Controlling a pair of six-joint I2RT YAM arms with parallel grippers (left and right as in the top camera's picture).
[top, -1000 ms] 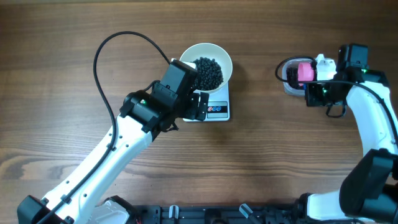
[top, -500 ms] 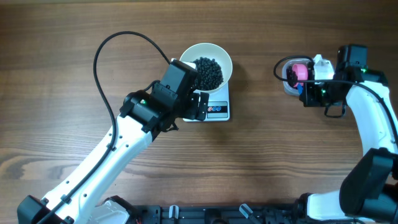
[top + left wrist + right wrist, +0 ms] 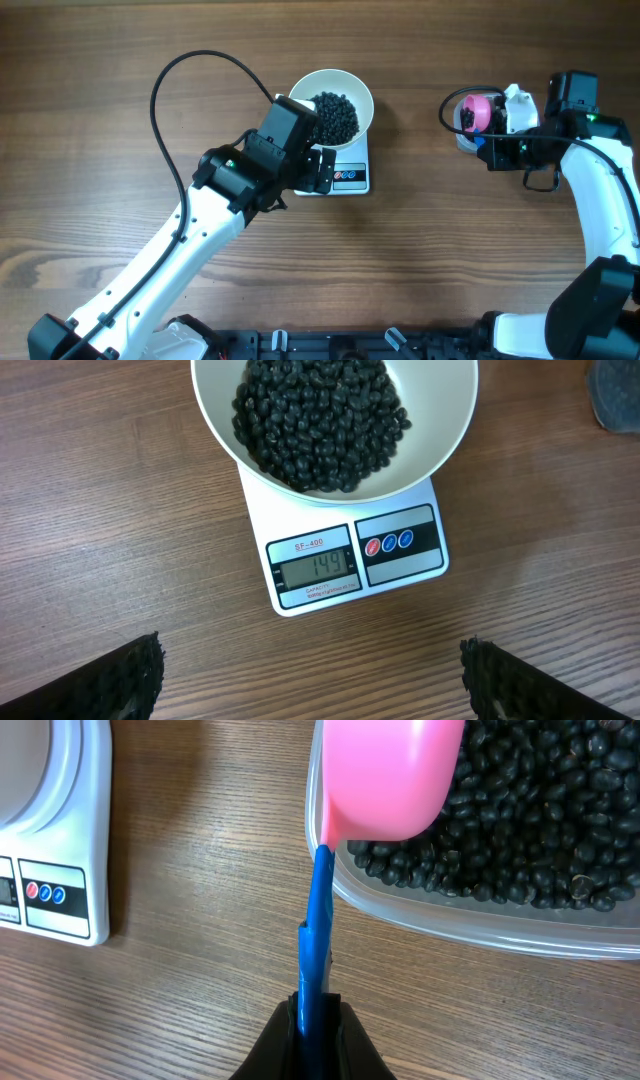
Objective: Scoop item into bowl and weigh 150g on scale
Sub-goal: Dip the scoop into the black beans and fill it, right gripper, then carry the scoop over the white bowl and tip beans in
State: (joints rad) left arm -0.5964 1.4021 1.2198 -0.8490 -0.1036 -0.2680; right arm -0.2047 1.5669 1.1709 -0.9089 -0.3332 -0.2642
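While beans fill the bowl on the scale, left hand gapes wide; right hand pinches a scoop.

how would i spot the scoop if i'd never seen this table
Look to the right side of the wooden table, where a clear plastic tub holds black beans. Over one corner of the tub is the scoop, held by its handle in the right gripper. It is the only bright pink thing, on a thin blue handle.

White arm links, black joints, looping black cable, black fingers
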